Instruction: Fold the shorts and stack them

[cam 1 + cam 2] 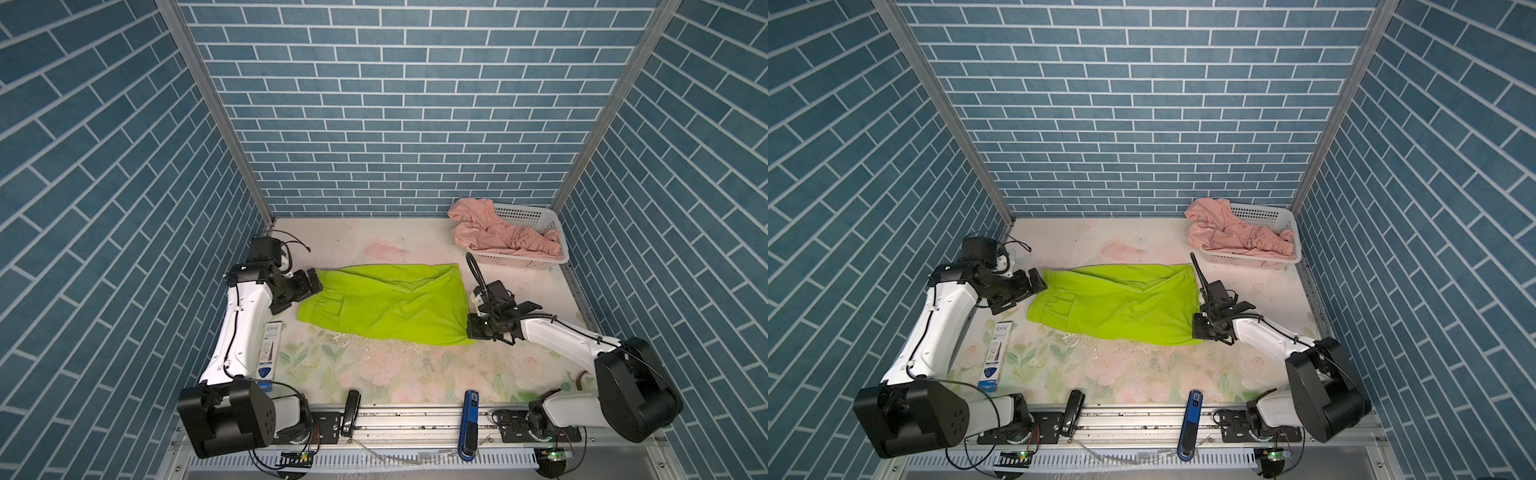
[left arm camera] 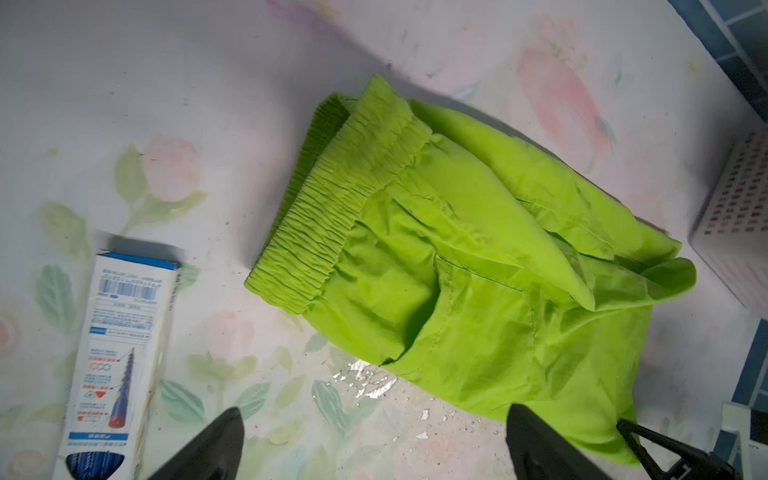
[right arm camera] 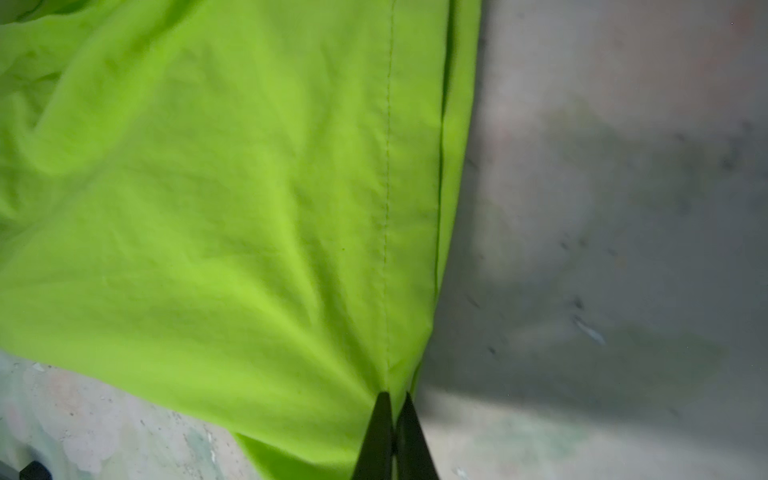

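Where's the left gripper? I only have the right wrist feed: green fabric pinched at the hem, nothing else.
Observer: The left gripper is open and empty, at the waistband end of the green shorts.
Operator: Pink pair?
Observer: The pink shorts are crumpled in the white basket in the far right corner, partly draped over its rim.
Operator: Any clutter?
Observer: A blue-and-white box lies beside the left arm, apart from the cloth.
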`<state>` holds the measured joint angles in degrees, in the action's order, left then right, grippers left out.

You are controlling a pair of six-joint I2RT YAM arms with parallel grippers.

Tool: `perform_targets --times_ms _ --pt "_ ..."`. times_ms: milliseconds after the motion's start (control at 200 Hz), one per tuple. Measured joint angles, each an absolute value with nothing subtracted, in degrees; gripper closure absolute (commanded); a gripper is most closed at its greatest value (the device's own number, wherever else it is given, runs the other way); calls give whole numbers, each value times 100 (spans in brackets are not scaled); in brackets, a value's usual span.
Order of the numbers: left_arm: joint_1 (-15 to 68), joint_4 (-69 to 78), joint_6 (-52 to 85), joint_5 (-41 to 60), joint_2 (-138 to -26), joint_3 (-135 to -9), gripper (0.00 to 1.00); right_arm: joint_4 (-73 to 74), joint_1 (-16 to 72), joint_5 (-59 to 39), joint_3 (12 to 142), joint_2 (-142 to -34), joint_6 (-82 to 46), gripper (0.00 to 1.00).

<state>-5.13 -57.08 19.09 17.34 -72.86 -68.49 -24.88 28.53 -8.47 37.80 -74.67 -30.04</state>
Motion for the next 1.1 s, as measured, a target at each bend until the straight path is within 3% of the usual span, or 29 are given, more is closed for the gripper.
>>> perform_targets --times_ms 75,145,190,285,385,705,1100 --pt "-239 -5575 1984 1848 -7172 -6713 0 -2877 2845 -545 3769 -7046 -3135 41" --pt "-91 -5325 2053 1984 -7116 -6455 0 -3120 2845 -279 3835 -6751 -3159 42" --pt "-14 -5175 2086 2053 -7146 -6311 0 -3203 2845 -121 3918 -6646 -3127 49" --pt "322 -4742 2167 2224 -7402 -6114 0 -3131 2882 -12 4139 -6746 -2853 79" --pt "819 -4136 2250 2421 -7859 -6088 0 -2786 3103 -117 4552 -7419 -2646 100" --pt "1308 -2786 2268 2499 -9286 -6213 0 -1103 3933 -1256 6165 -10311 -2355 100" --pt "1160 -2484 2008 1973 -10219 -7059 0 -637 3680 -1496 7164 -11312 -2200 100"
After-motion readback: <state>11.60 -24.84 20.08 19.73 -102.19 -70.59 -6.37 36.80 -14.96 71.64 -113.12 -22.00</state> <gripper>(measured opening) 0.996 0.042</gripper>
